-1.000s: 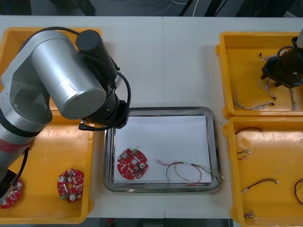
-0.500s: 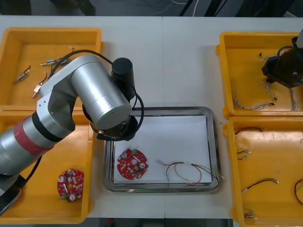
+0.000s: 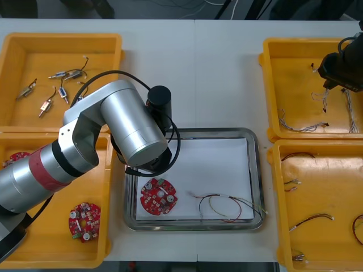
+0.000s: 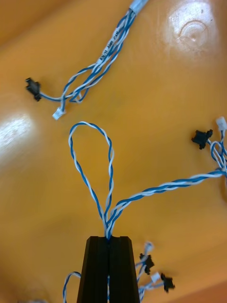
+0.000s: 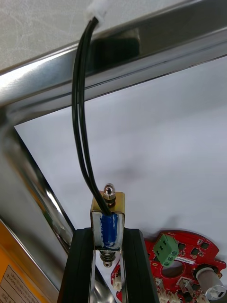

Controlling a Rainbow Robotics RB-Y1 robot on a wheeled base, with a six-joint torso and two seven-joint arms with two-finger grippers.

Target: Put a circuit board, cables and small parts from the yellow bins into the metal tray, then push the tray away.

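Note:
My left gripper (image 5: 108,232) is shut on a small metal part (image 5: 109,210) with a blue band and a black cable (image 5: 79,118). It hangs over the far-left corner of the metal tray (image 3: 258,170), just above the red circuit board (image 3: 159,196) lying there. In the front view the left arm (image 3: 136,130) hides those fingers. My right gripper (image 4: 109,239) is shut on a twisted blue and white cable (image 4: 161,188) above the far right yellow bin (image 3: 272,85). In the front view the right gripper (image 3: 343,71) is at the bin's right side.
A red and yellow cable (image 3: 227,207) lies in the tray's near right part. Small metal parts (image 3: 51,85) lie in the far left bin. More circuit boards (image 3: 84,221) sit in the near left bin. Cables (image 3: 309,218) lie in the near right bin.
The left arm has come down over the tray's far-left corner. The right gripper has shut on the blue and white cable and lifted towards the far edge.

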